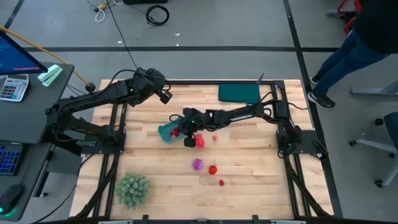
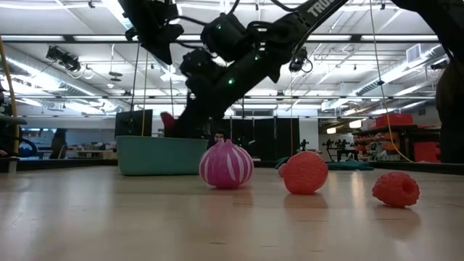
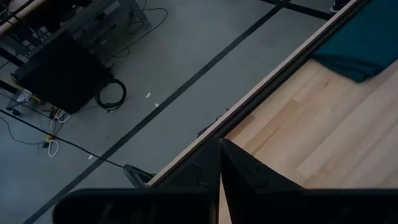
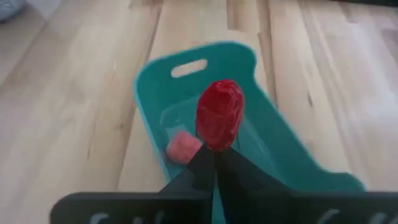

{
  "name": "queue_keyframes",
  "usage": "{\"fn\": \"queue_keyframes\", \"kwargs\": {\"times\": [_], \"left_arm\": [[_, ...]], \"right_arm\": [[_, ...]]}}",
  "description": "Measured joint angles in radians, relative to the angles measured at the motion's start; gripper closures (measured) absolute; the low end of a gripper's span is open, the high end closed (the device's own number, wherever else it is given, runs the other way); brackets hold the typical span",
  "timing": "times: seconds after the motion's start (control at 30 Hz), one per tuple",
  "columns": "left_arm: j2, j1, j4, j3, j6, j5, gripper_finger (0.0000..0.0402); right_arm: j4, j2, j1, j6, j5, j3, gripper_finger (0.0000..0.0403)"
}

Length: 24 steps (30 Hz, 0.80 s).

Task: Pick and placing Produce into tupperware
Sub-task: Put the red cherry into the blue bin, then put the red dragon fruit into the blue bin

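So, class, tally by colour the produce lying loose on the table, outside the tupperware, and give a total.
Red pieces: 4
Magenta piece: 1
Total: 5
Not counted: the held piece in the right gripper over the tupperware, and the pink piece inside it.

Right hand (image 4: 214, 149) over tupperware (image 4: 273, 143), 1 produce piece (image 4: 182, 147) inside

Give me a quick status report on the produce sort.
Right hand shut on red piece over the teal tupperware. Left hand shut, idle at far table edge. Pink piece already inside. Nothing blocking.
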Motion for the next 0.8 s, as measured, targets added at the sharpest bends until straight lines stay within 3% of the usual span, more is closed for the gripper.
{"fn": "queue_keyframes", "kwargs": {"times": [0.27, 0.37, 0.53, 0.8], "left_arm": [[0.0, 0.0, 0.0, 0.0, -0.006, 0.001, 0.0373], [0.0, 0.0, 0.0, 0.0, -0.016, 0.054, 0.0372], [0.0, 0.0, -0.003, 0.0, 0.033, 0.252, 0.0379], [0.0, -0.048, -0.01, 0.0, 0.087, 0.665, 0.0381]], "right_arm": [[-0.003, -0.033, -0.004, -0.002, 0.001, 0.0, 0.0312], [-0.011, -0.033, -0.004, 0.005, 0.011, 0.0, 0.0287], [-0.218, -0.12, -0.002, 0.021, 0.014, -0.001, 0.0269], [-0.836, -0.39, 0.052, 0.275, 0.022, 0.0, 0.0277]]}}
